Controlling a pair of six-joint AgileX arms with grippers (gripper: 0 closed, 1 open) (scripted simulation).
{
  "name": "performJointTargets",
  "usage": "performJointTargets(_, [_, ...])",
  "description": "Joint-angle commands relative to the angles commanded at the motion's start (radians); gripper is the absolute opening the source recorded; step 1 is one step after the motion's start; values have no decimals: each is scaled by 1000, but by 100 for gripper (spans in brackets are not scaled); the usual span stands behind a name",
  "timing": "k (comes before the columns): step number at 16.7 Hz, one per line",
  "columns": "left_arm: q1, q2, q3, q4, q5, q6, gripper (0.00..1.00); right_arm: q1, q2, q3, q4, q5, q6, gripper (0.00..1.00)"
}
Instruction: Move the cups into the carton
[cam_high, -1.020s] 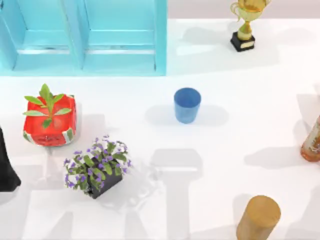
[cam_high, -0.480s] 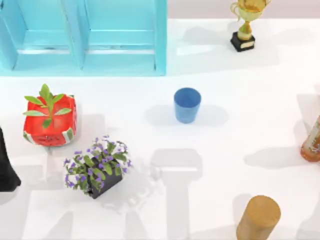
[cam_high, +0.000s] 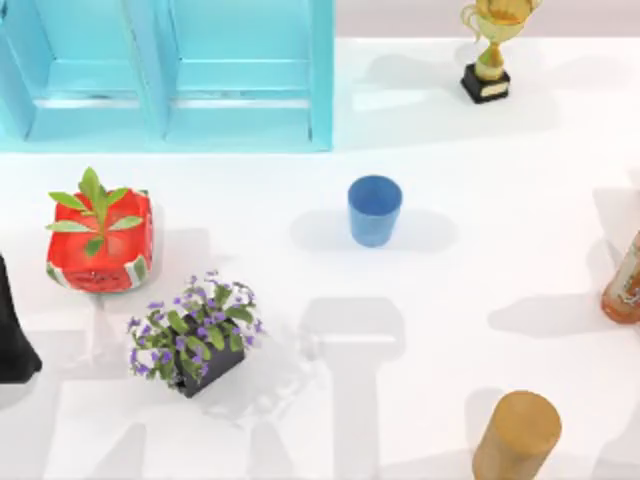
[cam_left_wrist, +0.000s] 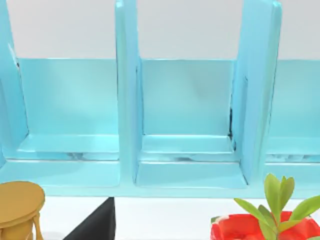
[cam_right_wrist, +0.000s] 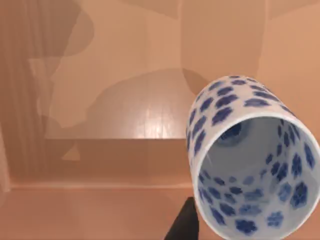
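How the jaws of the right gripper (cam_right_wrist: 184, 226) stand I cannot tell. A dark part of it lies right against the outer wall of the patterned cup (cam_right_wrist: 250, 165). That cup is tipped, with its mouth toward the right wrist camera. Behind it are the brown inner walls and floor of the carton (cam_right_wrist: 100, 105).

The white table (cam_high: 480, 200) carries the rest. A light-blue rack (cam_high: 240, 100) with upright dividers stands at the far left of the table. The left wrist camera faces its open bays (cam_left_wrist: 190, 100).

Near the left edge, in front of the rack, is a red pot (cam_high: 100, 245) with a green plant. Its rim and leaves also show in the left wrist view (cam_left_wrist: 250, 230). Just to the near right of it is a dark pot of purple flowers (cam_high: 195, 335). A black shape (cam_high: 12, 330) sits at the left edge.

A wood cylinder (cam_high: 517, 435) stands upright at the near right. A brown bottle (cam_high: 625, 285) is at the right edge.

The blue cup (cam_high: 374, 210) stands upright and mouth up near the middle of the table. It is well apart from everything else and is not in the carton. A gold trophy (cam_high: 490, 50) on a black base stands at the far right.
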Motion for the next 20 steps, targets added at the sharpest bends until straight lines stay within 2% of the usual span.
performJointTargets(4, [0,0,0,0,0,0,100,0,0,0,0,0,0,98])
performJointTargets(5, [0,0,0,0,0,0,100,0,0,0,0,0,0,100])
performJointTargets(15, [0,0,0,0,0,0,100,-1,5,16,-16,-1,-4,100])
performJointTargets(20, [0,0,0,0,0,0,100,-8,15,201,-205,-5,-7,100])
